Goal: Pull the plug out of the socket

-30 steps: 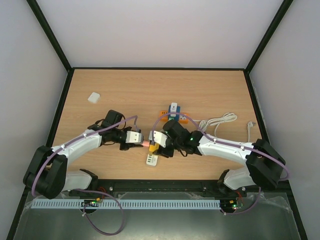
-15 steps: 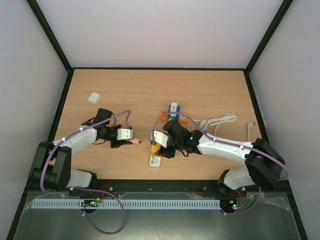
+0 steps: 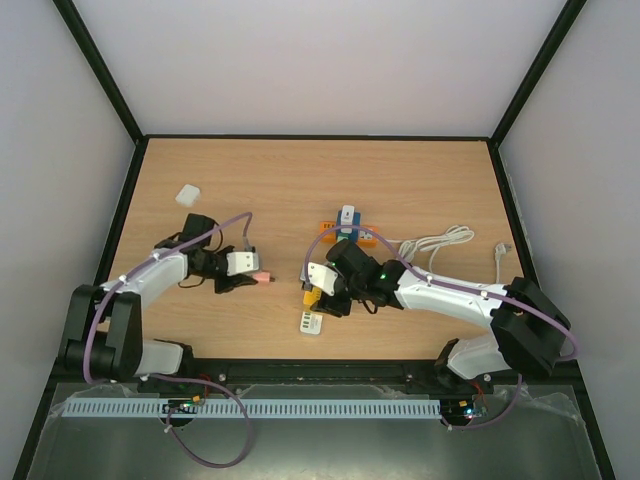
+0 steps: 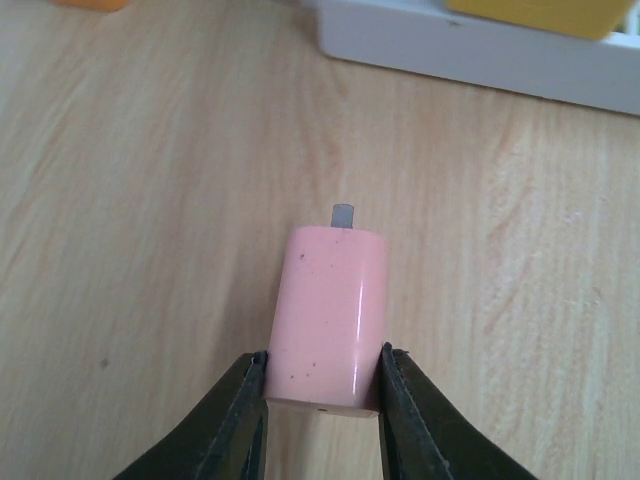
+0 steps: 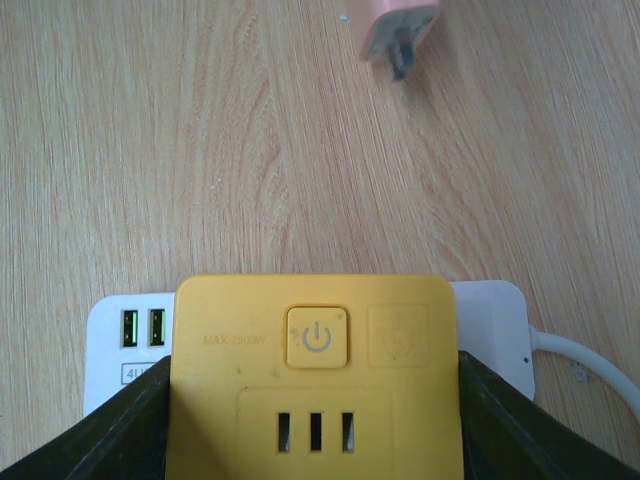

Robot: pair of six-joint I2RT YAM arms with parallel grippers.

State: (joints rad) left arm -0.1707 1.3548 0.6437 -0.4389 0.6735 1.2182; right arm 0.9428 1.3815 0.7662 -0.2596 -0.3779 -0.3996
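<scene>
- Plug (image 4: 328, 318), pink and stubby, sits gripped between the two dark fingers (image 4: 238, 420) of the left gripper (image 4: 322, 405), low in the middle of the left wrist view. The fingers pinch its rear end, one on each side.
- A grey metal prong (image 4: 343, 214) pokes out of the plug's far end, pointing toward the top of that frame.
- The plug is out of the socket (image 5: 315, 370), with bare wood of the table (image 5: 200, 150) between them.
- In the right wrist view the plug shows at the top edge, right of centre, and the socket fills the bottom of the frame.
- The right gripper (image 3: 312, 296) is clamped on the socket, a yellow block with a power button and three slots. One dark finger presses each of its sides.
- Under the yellow block lies a white strip (image 5: 112, 335) with two green-lit ports at its left end.
- In the overhead view the left gripper and plug are left of centre, and the right gripper and socket are near the middle.
- A coiled white cable (image 3: 440, 243) lies to the right of centre and a small white block (image 3: 188, 194) in the upper left of the table.
</scene>
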